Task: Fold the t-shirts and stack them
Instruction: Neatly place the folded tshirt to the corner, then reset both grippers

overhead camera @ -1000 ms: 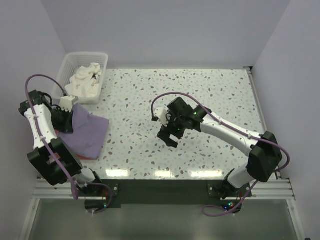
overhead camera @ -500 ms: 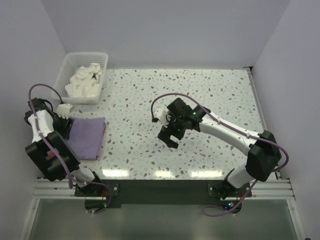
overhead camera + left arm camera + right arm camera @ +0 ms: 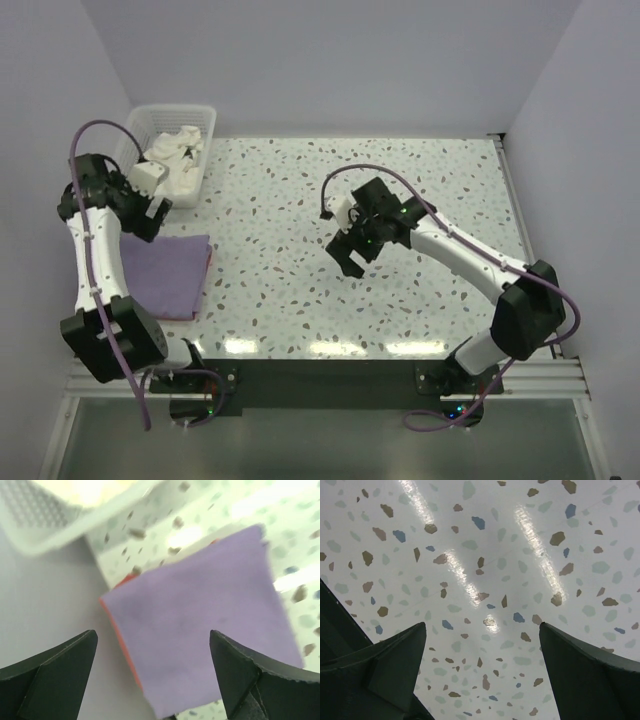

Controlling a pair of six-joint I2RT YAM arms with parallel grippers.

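Note:
A folded purple t-shirt (image 3: 165, 275) lies flat at the table's left edge on top of an orange-red one, of which only a thin edge (image 3: 208, 262) shows. In the left wrist view the purple t-shirt (image 3: 200, 615) fills the middle, with the orange-red edge (image 3: 121, 642) along its left side. My left gripper (image 3: 148, 215) hovers above the stack's far end, open and holding nothing (image 3: 155, 675). Crumpled white t-shirts (image 3: 172, 160) lie in the white basket (image 3: 205, 118). My right gripper (image 3: 350, 255) hangs open over bare tabletop (image 3: 482, 670) mid-table.
The white mesh basket (image 3: 60, 515) stands at the back left corner, just beyond the stack. White walls close in the speckled table (image 3: 420, 180) on the left, back and right. A black strip (image 3: 320, 375) runs along the near edge between the arm bases.
My left gripper has opened and let go of the purple t-shirt, which now lies flat and folded. It then lifted and moved back toward the basket. The right gripper shifted slightly right.

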